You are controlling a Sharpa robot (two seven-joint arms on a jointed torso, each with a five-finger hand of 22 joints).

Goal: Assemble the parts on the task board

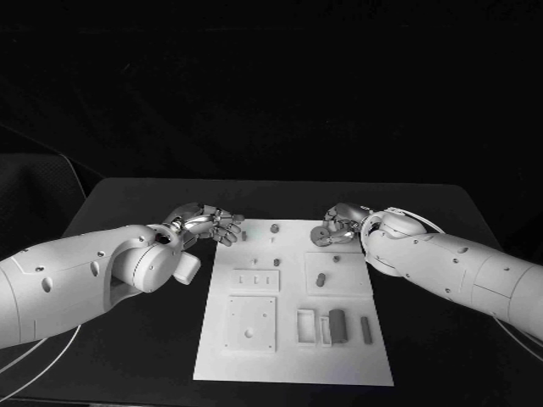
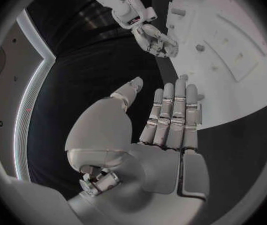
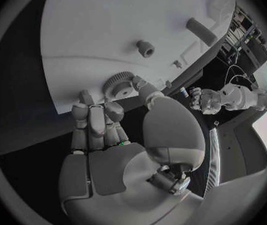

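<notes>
On the black desk (image 1: 125, 203) lies the white task board (image 1: 299, 356), with small grey parts on it. At its far left corner the left robot hand (image 1: 210, 225) hovers with fingers straight and side by side, holding nothing. At the far right corner the right robot hand (image 1: 339, 225) curls its fingers onto a toothed gear (image 3: 118, 83) at the board's edge.

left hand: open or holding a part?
Open. In the left wrist view the left hand has its fingers stretched straight side by side, thumb apart, with nothing in the palm; it hovers by the task board edge.
</notes>
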